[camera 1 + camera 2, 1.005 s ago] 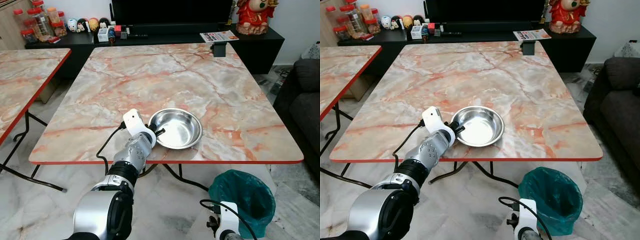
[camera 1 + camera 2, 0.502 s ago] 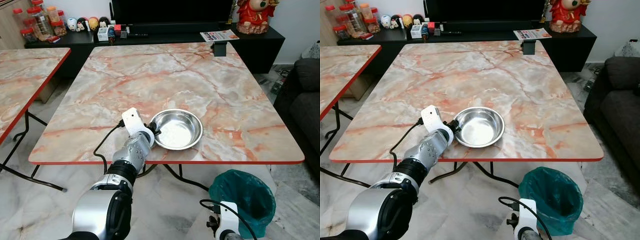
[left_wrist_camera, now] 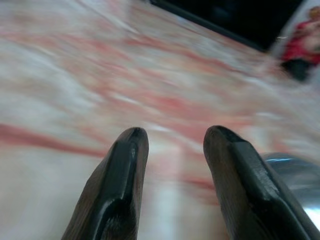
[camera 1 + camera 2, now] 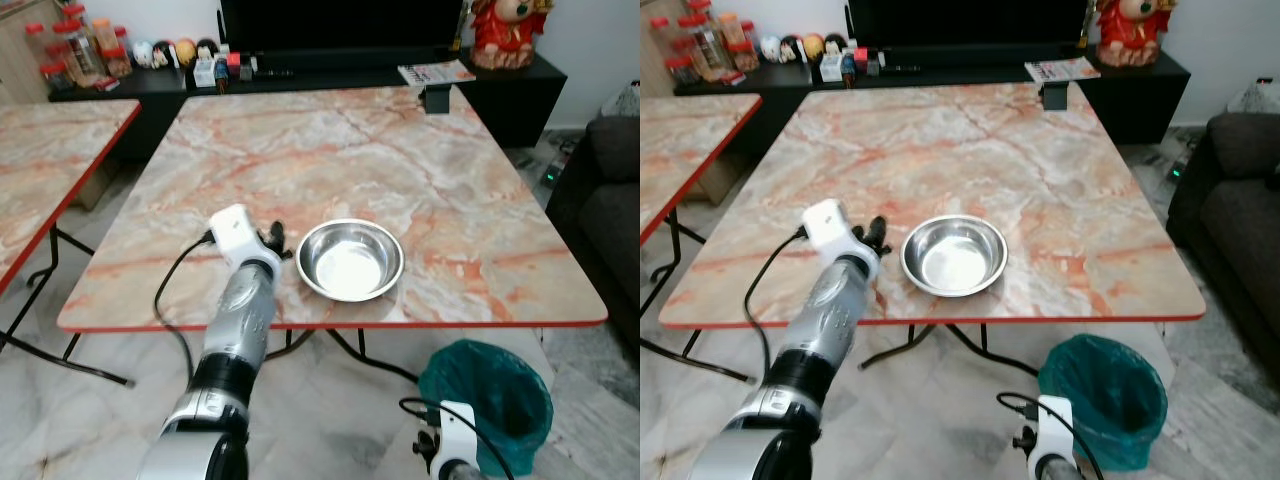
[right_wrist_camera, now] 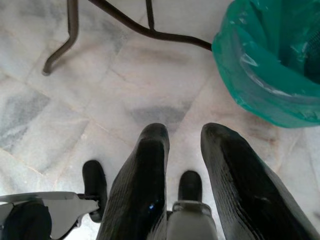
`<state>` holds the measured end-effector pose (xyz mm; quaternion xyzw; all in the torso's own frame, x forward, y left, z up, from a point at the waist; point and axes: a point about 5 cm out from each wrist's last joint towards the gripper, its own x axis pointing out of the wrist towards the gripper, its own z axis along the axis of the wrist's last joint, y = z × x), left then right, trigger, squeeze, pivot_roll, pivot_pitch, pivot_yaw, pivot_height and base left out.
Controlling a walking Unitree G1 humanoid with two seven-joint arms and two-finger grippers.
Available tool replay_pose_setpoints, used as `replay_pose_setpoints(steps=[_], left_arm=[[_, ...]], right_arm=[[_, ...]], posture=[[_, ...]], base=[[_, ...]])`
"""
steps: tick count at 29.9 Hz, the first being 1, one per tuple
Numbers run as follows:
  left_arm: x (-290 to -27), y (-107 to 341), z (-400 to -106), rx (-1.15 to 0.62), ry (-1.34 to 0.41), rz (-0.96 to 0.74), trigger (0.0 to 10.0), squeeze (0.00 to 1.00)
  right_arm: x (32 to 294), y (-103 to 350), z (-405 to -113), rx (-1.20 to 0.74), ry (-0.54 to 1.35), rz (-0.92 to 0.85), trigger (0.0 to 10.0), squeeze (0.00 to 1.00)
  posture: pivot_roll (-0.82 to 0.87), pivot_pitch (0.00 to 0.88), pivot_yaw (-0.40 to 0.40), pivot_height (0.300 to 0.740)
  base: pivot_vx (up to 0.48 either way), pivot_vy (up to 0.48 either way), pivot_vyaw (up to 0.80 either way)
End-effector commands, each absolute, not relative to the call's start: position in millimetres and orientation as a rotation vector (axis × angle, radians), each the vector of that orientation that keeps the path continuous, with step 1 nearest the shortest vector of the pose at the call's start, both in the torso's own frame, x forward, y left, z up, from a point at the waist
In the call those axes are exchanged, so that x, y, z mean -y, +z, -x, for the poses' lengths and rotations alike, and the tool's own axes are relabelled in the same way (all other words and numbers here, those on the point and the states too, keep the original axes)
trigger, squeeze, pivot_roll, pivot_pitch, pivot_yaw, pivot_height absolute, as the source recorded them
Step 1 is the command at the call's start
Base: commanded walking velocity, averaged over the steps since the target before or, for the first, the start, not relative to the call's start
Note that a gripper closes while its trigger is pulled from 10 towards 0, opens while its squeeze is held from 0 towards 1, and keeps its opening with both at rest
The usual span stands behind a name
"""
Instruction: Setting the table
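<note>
So the steel bowl is sitting upright on the marble bench, close to the front edge and about midway along it. My left tool is just beside the bowl's rim, not touching it, over the bench top; its 2 fingers are spread with a clear gap and nothing between them. Right tool hangs low over the floor tiles, fingers parted and empty too, near the green bin that stands below the bench's front right corner.
</note>
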<state>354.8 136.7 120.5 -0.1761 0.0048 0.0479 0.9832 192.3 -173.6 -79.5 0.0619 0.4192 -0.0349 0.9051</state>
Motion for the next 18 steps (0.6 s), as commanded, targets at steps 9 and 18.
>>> replay_pose_setpoints(steps=[9, 18], left_arm=[[-218, 104, -308, 0.124, 0.305, 0.073, 10.0, 0.00], [-274, 64, -246, 0.014, 0.533, -0.094, 10.0, 0.00]], right_arm=[[172, -79, -193, -0.858, -0.061, -0.136, 10.0, 0.00], [171, -81, -189, -0.870, -0.046, -0.125, 10.0, 0.00]], posture=[[0.04, 0.000, 0.040, 0.740], [0.06, 0.000, 0.038, 0.740]], base=[[0.000, 0.000, 0.00], [0.000, 0.000, 0.00]])
